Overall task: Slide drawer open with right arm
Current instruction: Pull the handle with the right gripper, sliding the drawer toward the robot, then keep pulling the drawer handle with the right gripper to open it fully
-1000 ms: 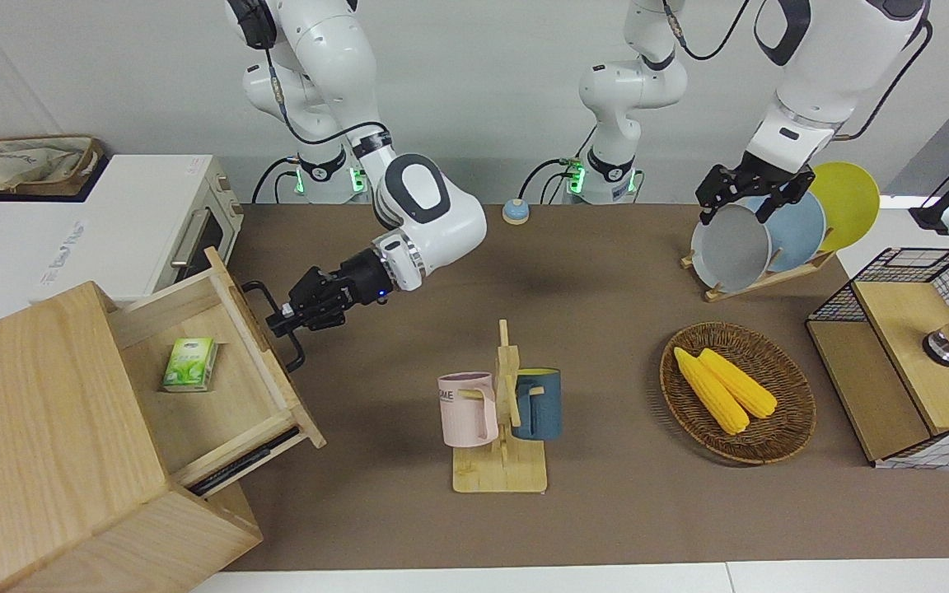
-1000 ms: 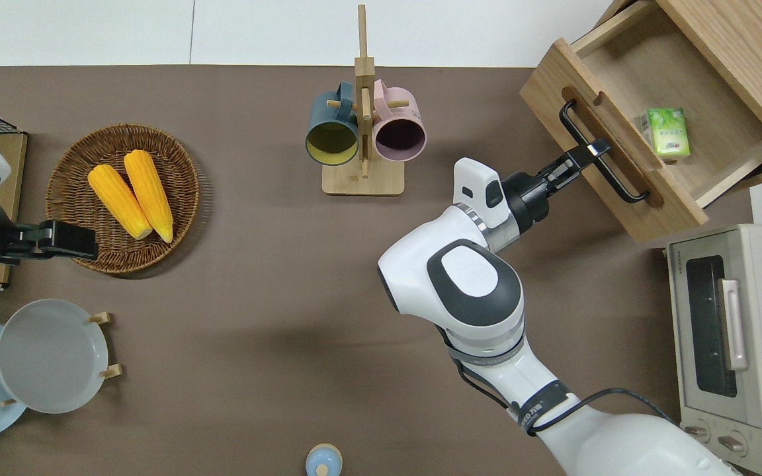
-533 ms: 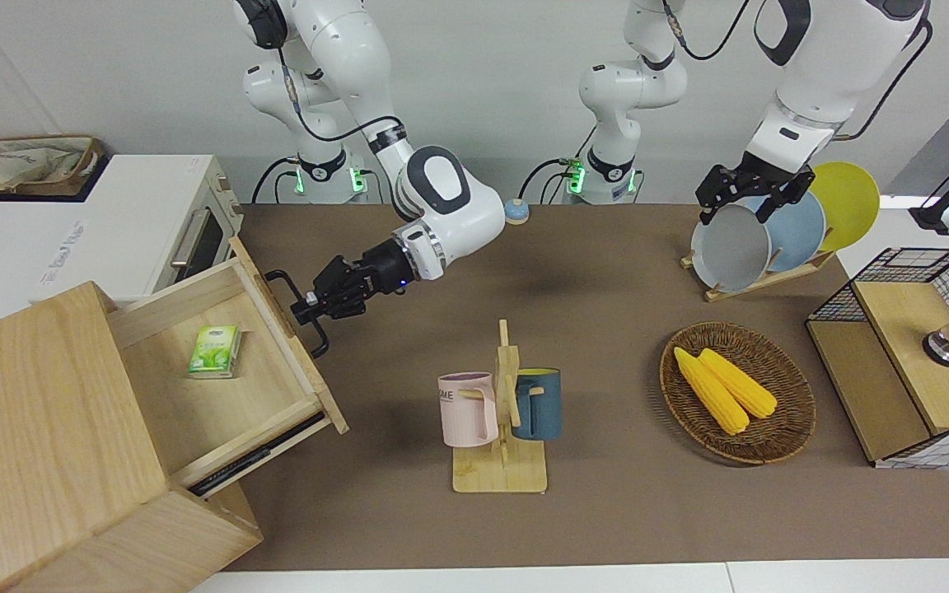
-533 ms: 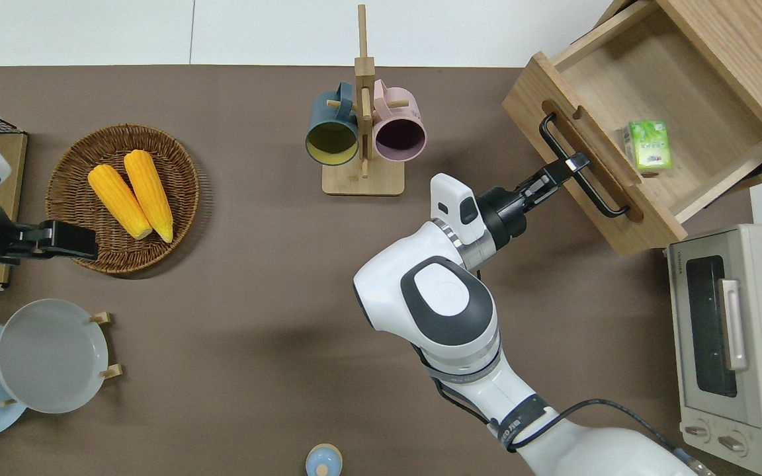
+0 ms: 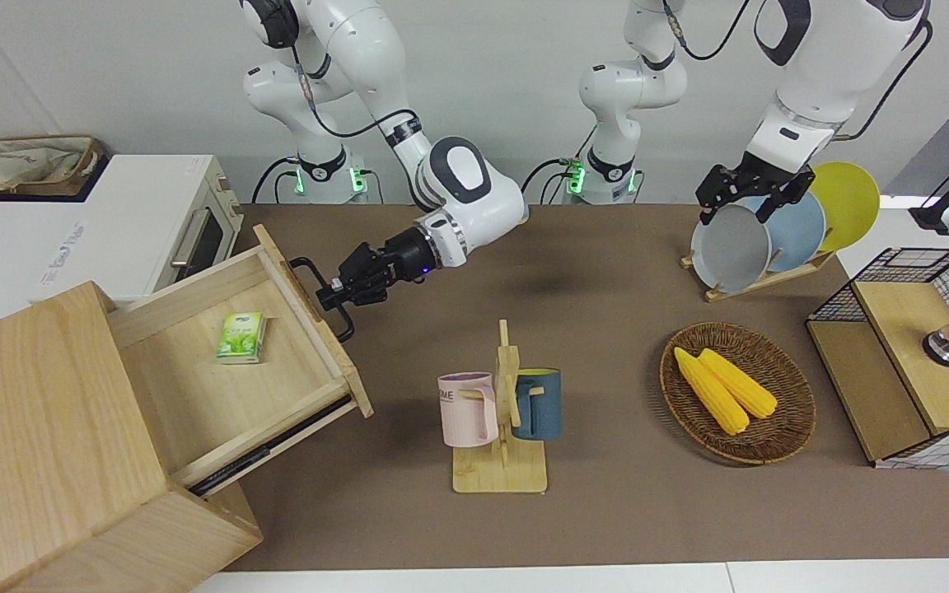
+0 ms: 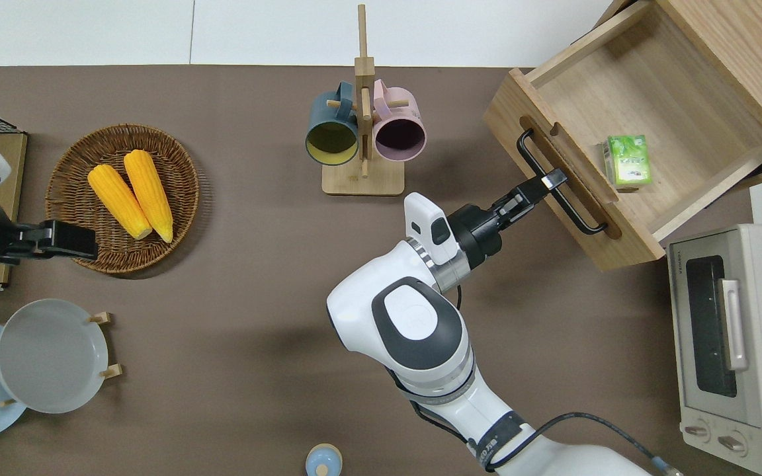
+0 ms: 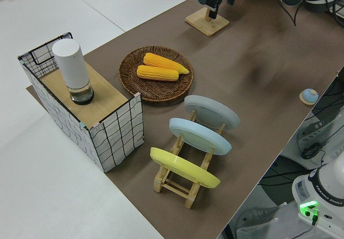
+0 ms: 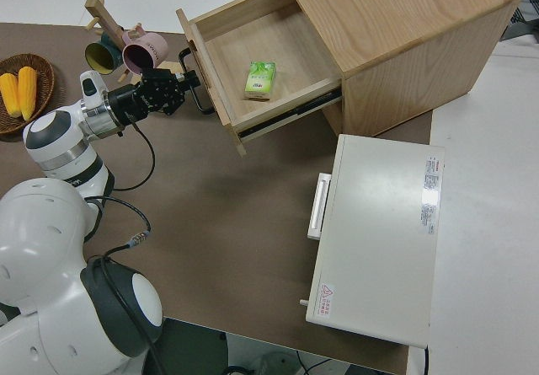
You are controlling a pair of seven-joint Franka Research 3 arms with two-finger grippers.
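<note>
Drawer (image 5: pixel 227 362) stands well out of the wooden box (image 5: pixel 38 445) at the right arm's end of the tabletop. Right gripper (image 5: pixel 336 290) clamped on the black bar handle (image 6: pixel 559 183). Left arm parked.

Risk: pulling past the runner stop could drag the box or slip the fingers off the bar.

Right side view shows the runner; overhead hides it. Green packet (image 6: pixel 627 160) lies inside.

corn basket (image 5: pixel 779 436), mug rack (image 5: pixel 501 469), plates (image 5: pixel 730 247)
</note>
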